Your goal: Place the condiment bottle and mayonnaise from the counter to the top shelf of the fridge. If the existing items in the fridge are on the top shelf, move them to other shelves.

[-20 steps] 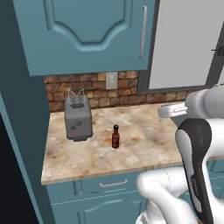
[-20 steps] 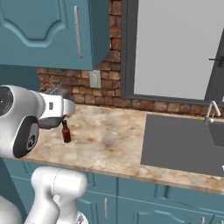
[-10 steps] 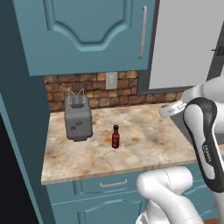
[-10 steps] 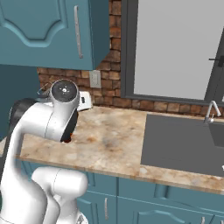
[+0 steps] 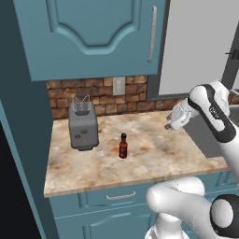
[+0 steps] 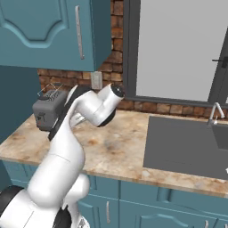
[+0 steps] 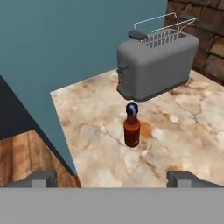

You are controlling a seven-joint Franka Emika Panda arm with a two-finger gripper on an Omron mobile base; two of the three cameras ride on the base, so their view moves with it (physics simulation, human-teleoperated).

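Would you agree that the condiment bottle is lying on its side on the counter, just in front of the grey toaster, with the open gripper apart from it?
Not quite: the condiment bottle stands upright, as the left base view shows. The rest holds: it is on the counter in front of the grey toaster, and the open gripper is apart from it.

We see a dark red-brown bottle (image 7: 131,127) with dark cap, a beige-brown marbled counter (image 7: 188,131), a grey toaster (image 7: 156,68), a red-brown brick wall (image 5: 100,93), teal cabinets (image 5: 93,32).
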